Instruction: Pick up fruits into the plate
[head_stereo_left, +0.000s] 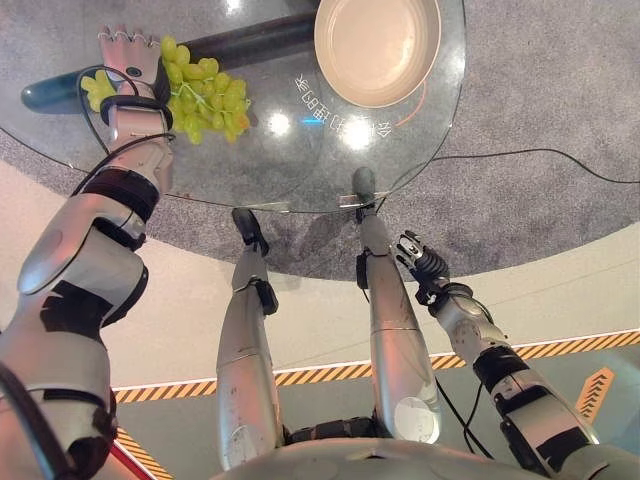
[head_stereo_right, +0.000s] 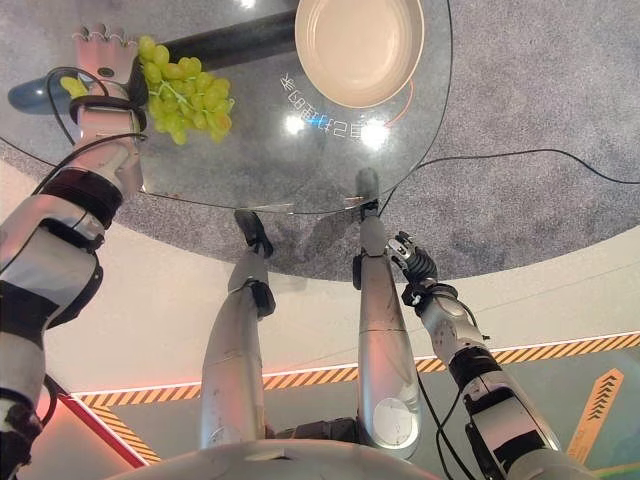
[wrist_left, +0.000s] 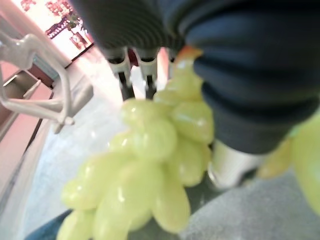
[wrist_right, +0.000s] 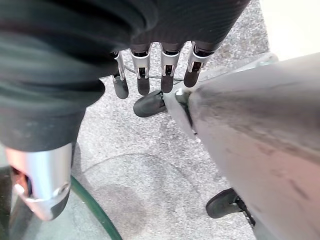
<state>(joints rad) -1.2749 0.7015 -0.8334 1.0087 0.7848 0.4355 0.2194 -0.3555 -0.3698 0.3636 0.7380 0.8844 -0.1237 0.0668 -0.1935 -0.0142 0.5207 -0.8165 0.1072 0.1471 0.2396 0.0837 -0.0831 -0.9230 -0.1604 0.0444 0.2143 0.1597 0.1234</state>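
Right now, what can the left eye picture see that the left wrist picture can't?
The left eye view takes in the round glass table, the empty cream plate at its far side, and the right hand at table height just past the glass edge, holding nothing. The left wrist view gives what the eye cannot: the grapes from very close, each one plump and pale green, right by the thumb. Both show the left hand lying over the grapes on the glass, with the bunch not yet lifted.
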